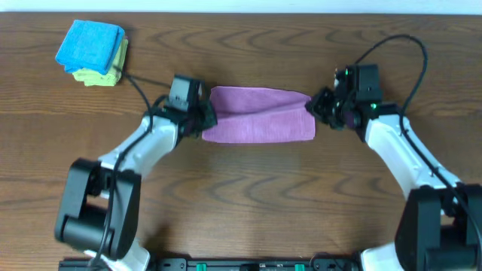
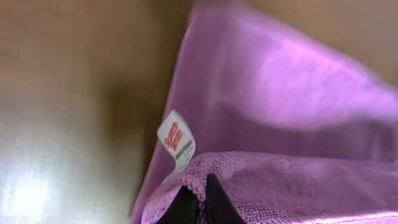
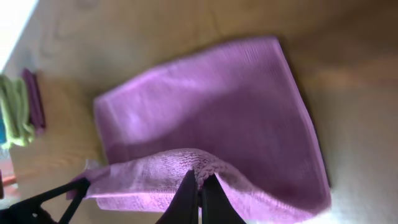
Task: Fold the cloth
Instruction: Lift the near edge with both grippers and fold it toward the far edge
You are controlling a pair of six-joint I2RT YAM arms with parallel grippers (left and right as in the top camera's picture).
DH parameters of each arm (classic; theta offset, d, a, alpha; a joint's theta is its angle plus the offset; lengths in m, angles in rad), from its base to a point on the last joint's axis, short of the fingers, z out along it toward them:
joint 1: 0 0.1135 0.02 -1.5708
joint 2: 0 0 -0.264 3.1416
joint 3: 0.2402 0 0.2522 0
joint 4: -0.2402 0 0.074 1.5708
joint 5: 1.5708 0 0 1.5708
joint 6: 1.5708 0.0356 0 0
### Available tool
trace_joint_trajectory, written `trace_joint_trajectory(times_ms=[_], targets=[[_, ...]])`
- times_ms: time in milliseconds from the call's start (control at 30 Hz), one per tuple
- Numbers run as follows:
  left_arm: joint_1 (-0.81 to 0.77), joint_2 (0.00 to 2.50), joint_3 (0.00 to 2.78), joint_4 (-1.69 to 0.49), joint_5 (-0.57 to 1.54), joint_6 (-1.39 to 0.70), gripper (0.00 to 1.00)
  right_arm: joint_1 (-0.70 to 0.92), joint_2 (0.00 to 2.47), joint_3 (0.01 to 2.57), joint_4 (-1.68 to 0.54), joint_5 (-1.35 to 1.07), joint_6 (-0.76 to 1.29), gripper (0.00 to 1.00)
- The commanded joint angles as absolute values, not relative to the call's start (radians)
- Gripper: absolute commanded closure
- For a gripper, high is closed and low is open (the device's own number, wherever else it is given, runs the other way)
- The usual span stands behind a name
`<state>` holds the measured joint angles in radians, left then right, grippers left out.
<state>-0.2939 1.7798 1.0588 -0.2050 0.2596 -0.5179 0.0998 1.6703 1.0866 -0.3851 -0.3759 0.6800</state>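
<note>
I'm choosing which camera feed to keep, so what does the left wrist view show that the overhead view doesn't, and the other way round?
Only the left wrist view: the small white tag with red print at the edge of the cloth, and the left gripper pinching a raised hem up close. Only the overhead: the right gripper holding the cloth's opposite end, and the blue folded cloth stacked on a yellow-green folded cloth at the far left. Both: the purple cloth on the wooden table.

cloth [image 1: 260, 114] | lilac microfibre, white tag [image 2: 176, 140] | half-folded, one edge lifted | table [image 1: 248, 188] centre
</note>
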Motion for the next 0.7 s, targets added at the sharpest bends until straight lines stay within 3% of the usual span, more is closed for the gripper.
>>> trace_joint_trajectory(times_ms=[0,333,667], targets=[[-0.281,1.842,1.177,-0.213,0.263,-0.448,0.95,0.09,1.757,1.158,-0.381,-0.344,0.672,0.98],[-0.229,2.069,1.531,-0.279,0.334,-0.381,0.95,0.054,1.903,1.334,-0.343,-0.332,0.679,0.98],[-0.223,2.072,1.557,-0.503,0.339,-0.31,0.94,0.048,1.903,1.341,-0.53,-0.348,0.652,0.98]])
